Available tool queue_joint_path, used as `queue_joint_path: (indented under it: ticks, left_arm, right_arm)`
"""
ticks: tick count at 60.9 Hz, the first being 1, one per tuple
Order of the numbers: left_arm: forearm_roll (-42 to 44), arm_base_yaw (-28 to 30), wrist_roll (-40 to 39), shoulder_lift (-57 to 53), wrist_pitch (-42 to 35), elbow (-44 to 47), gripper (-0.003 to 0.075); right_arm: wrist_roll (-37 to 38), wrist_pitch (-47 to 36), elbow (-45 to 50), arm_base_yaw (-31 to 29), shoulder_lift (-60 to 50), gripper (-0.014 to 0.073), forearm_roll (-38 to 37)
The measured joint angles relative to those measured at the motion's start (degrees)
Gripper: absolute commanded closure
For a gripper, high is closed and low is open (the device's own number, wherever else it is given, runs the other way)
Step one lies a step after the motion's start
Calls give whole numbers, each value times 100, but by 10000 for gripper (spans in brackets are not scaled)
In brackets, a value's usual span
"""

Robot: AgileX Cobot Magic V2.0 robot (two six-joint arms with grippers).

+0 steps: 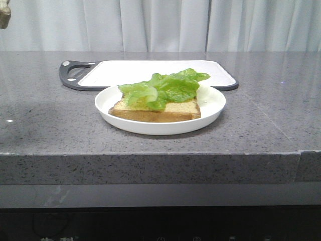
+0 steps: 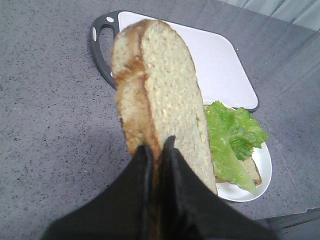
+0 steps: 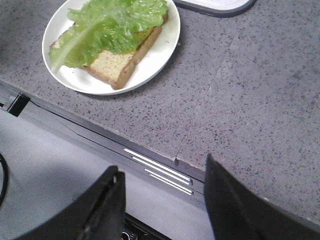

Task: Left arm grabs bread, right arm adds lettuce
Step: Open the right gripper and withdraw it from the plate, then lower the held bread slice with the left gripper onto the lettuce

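The bread [image 1: 160, 111], a thick toast slice with a brown crust, lies flat on a white plate [image 1: 160, 128]. The crinkly green lettuce [image 1: 165, 86] lies on top of it and covers most of its face. Both show in the right wrist view, the bread [image 3: 112, 65] under the lettuce [image 3: 112, 25]. My left gripper [image 2: 157, 145] is shut on the lower edge of a second bread slice [image 2: 165, 85]. It holds that slice on edge in the air, up and to the left of the plate [image 2: 245, 192]. My right gripper [image 3: 162, 172] is open and empty over the table's front edge.
A white cutting board [image 1: 150, 68] with a dark grey handle lies behind the plate. The grey stone table [image 1: 261, 115] has a stepped front edge [image 3: 160, 167]. A beige tip [image 1: 4, 15] shows at the front view's top left corner. Curtains hang behind.
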Motion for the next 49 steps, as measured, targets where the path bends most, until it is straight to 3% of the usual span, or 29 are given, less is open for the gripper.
queue_joint_path:
  ticks: [12, 27, 33, 49]
  left_arm:
    - [-325, 4, 112, 26, -146, 0, 741]
    - [-2768, -272, 1836, 812, -26, 0, 741]
    - [-3347, -628, 2312, 1512, 56, -63, 741]
    - [-3725, -1616, 2626, 3238, -4, -594, 741]
  right_arm:
    - [0, 51, 14, 0, -37, 208, -14]
    - [0, 77, 14, 0, -37, 208, -23]
    - [0, 81, 14, 0, -37, 208, -23]
    - [0, 81, 14, 0, -37, 208, -23]
